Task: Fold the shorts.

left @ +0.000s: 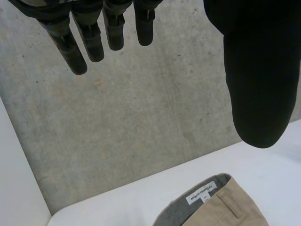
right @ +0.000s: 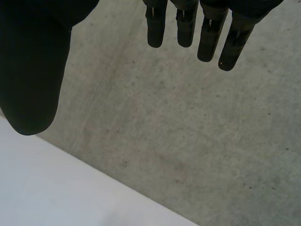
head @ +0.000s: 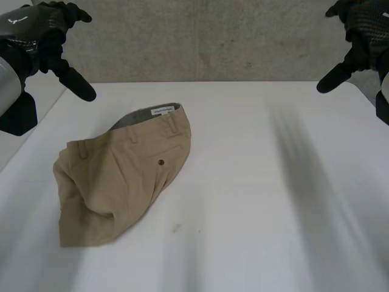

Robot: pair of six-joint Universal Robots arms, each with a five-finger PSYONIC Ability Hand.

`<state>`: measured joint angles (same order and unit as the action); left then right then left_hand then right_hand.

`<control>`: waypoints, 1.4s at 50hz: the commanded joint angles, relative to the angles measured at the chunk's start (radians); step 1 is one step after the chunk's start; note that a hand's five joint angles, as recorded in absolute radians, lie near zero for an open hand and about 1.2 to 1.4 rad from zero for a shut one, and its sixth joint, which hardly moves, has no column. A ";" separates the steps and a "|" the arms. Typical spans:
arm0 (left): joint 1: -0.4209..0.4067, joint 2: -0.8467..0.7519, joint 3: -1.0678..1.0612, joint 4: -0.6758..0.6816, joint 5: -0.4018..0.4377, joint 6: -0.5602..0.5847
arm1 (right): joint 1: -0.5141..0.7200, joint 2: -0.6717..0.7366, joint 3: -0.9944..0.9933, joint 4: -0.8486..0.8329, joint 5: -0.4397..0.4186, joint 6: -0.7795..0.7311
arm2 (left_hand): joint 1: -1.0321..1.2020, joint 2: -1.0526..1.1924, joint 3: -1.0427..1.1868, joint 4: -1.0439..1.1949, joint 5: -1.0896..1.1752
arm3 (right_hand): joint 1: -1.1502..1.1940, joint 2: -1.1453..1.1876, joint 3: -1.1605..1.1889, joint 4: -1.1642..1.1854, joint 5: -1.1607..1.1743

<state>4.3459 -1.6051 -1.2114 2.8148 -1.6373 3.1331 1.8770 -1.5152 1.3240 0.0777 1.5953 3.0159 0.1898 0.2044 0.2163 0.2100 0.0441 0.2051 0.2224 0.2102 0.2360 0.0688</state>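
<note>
Tan shorts (head: 118,176) lie crumpled on the left half of the white table (head: 255,201), waistband with its grey lining and white label toward the far edge, a small dark button on the back pocket. My left hand (head: 51,39) hangs open high over the table's far left corner, well clear of the shorts. My right hand (head: 358,36) hangs open above the far right corner, far from them. In the left wrist view my straight fingers (left: 89,33) and thumb hold nothing, and the shorts' waistband (left: 211,202) lies below. In the right wrist view the fingers (right: 197,28) are straight and empty too.
A grey concrete wall (head: 206,42) stands behind the table's far edge. Bare white tabletop stretches across the middle and right side. A second white surface (left: 14,179) adjoins the table at the left.
</note>
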 commanded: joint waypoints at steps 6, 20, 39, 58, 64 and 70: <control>0.003 -0.001 0.000 0.002 -0.001 0.001 | 0.005 0.001 -0.038 0.040 0.028 0.032 | -0.011 -0.026 -0.038 -0.032 -0.040 | -0.031 -0.048 -0.036 -0.061 -0.069; 0.003 -0.022 -0.003 0.008 -0.001 0.018 | 0.007 0.004 -0.023 0.039 -0.012 -0.003 | -0.015 -0.030 -0.042 -0.035 -0.044 | -0.031 -0.048 -0.036 -0.061 -0.069; 0.095 -0.459 -0.005 0.222 -0.047 0.617 | 0.062 0.113 0.058 0.036 -0.167 -0.407 | 0.030 0.015 0.003 0.009 0.001 | -0.031 -0.048 -0.036 -0.061 -0.069; 0.086 -0.668 0.095 0.299 -0.199 0.705 | 0.073 0.141 0.049 0.031 -0.158 -0.410 | 1.207 1.192 1.180 1.186 1.178 | -0.031 -0.048 -0.036 -0.061 -0.069; -0.067 -0.590 0.089 0.413 -0.194 0.524 | 0.062 0.138 0.032 0.031 -0.158 -0.410 | 1.207 1.192 1.180 1.186 1.178 | -0.031 -0.048 -0.036 -0.061 -0.069; -0.259 -0.539 0.089 0.437 -0.124 0.326 | 0.062 0.132 0.027 0.030 -0.156 -0.408 | 1.207 1.192 1.180 1.186 1.178 | -0.031 -0.048 -0.036 -0.061 -0.069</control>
<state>4.2570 -2.1909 -1.1208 3.2216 -1.8237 3.6346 1.9403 -1.3773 1.3581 0.1083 1.4379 2.6067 1.1285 1.1925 1.1863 1.1929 0.9795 0.2051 0.2224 0.2102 0.2360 0.0688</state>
